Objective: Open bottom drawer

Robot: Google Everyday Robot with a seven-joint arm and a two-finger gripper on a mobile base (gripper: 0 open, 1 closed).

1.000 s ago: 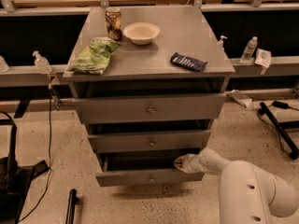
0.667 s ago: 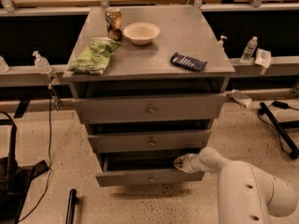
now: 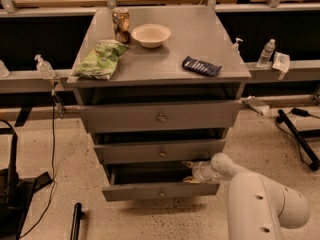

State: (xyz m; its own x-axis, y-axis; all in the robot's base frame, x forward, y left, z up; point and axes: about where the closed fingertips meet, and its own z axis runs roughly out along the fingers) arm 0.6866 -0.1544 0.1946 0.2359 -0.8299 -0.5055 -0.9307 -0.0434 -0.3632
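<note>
The gripper [image 3: 190, 171] sits low at the right end of the cabinet [image 3: 235, 91], reaching into the dark gap just above the bottom drawer [image 3: 150, 191]. Its two tan fingers [image 3: 188, 163] stand apart, one above the other, fairly wide and holding nothing that I can make out. The lower finger lies close to the top edge of the drawer front, but contact is hard to confirm. The white arm [image 3: 260, 199] runs back from it toward the lower right.

The bottom drawer stands out from the cabinet, its front forward of the middle drawer [image 3: 130, 153] and top drawer [image 3: 120, 118], with open space visible behind it. Its small knob [image 3: 161, 194] is not being held.

The pull looks partly done. The next move probably calls for hooking behind the front edge and drawing straight outward, keeping the pull level, since an off-centre grip could skew the drawer.

On top sit a can [image 3: 120, 25], a bowl [image 3: 151, 35], a green chip bag [image 3: 102, 59] and a blue snack bar [image 3: 201, 66].
</note>
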